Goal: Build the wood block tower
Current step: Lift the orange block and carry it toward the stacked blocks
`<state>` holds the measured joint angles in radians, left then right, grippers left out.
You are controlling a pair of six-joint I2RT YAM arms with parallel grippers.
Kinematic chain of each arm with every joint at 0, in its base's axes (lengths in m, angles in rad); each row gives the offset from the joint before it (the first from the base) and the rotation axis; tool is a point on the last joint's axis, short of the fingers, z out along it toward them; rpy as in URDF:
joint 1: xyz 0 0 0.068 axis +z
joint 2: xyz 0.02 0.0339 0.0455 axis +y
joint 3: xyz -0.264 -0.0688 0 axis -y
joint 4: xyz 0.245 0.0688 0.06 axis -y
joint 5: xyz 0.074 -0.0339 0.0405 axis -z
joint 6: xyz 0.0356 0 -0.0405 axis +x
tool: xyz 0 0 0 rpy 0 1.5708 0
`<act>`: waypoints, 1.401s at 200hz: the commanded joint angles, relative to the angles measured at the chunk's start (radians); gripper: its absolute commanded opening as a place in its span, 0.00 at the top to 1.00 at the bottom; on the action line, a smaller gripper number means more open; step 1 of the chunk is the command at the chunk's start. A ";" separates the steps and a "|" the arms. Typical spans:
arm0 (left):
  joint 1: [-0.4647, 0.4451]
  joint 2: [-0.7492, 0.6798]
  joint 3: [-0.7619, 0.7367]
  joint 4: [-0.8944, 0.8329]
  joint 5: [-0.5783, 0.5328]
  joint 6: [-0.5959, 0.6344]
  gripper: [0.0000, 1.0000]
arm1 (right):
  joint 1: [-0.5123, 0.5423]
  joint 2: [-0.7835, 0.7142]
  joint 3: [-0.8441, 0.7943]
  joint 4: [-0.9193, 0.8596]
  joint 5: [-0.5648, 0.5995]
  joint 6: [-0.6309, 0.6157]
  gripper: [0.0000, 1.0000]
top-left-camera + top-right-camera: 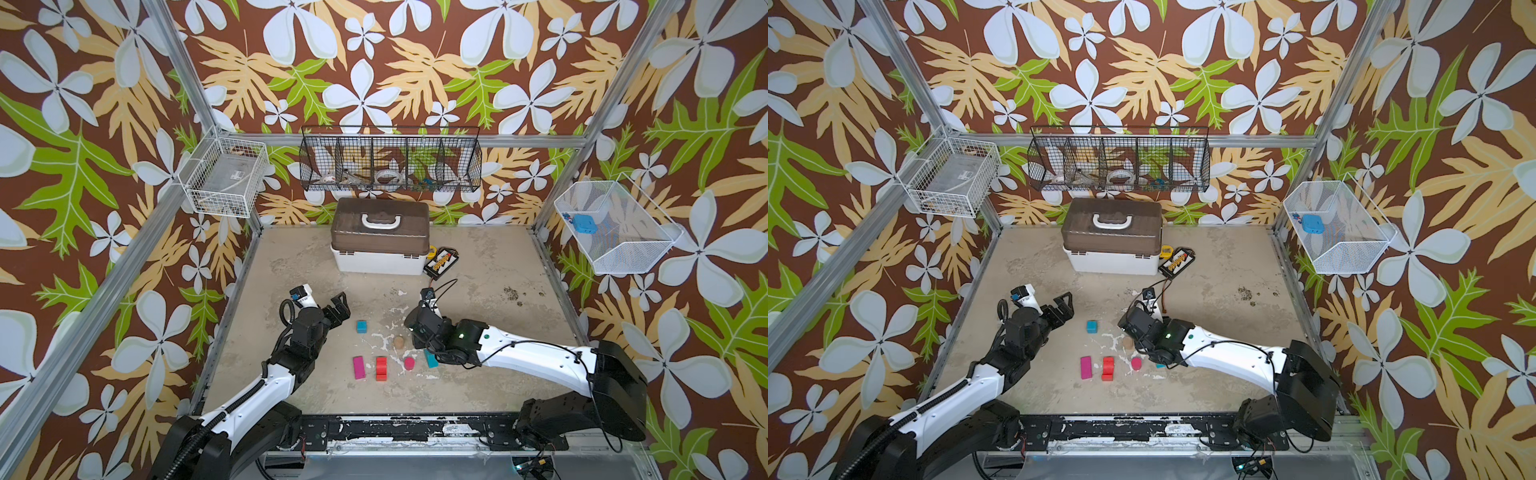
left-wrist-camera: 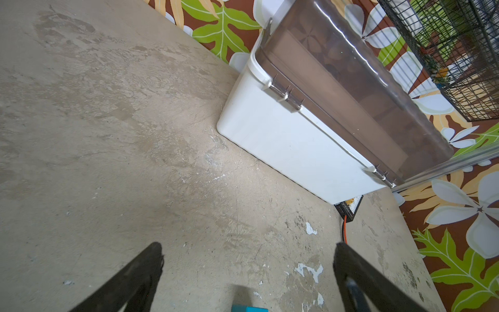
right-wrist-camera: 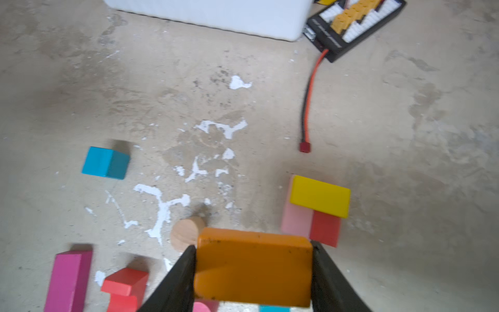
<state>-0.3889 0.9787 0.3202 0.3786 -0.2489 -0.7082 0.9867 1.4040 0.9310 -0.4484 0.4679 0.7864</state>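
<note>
My right gripper [image 3: 253, 245] is shut on an orange block [image 3: 253, 267], held well above the floor. Beyond it a yellow block [image 3: 320, 195] lies across a pink block [image 3: 295, 220] and a red block [image 3: 325, 229], forming a low tower that my right arm hides in both top views. Loose on the floor are a teal cube [image 1: 362, 326], a tan cylinder [image 1: 399, 342], a magenta bar [image 1: 359, 367], a red block [image 1: 381, 368], a pink cylinder [image 1: 409, 363] and a teal block [image 1: 430, 358]. My left gripper [image 1: 340, 305] stands open and empty, up and left of the teal cube [image 2: 248, 308].
A white box with a brown lid [image 1: 380, 237] stands at the back of the floor. Beside it lies a black and yellow pack [image 1: 441, 262], and its red and black wire [image 3: 307, 100] trails toward the blocks. Wire baskets hang on the walls.
</note>
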 commanded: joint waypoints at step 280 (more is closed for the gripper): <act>0.000 0.066 0.028 0.003 0.022 -0.011 0.00 | -0.189 0.101 -0.171 0.174 -0.134 0.006 0.41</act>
<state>-0.3889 1.0401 0.3401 0.3717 -0.2302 -0.7120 0.7986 1.4990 0.7540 -0.2745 0.3172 0.7853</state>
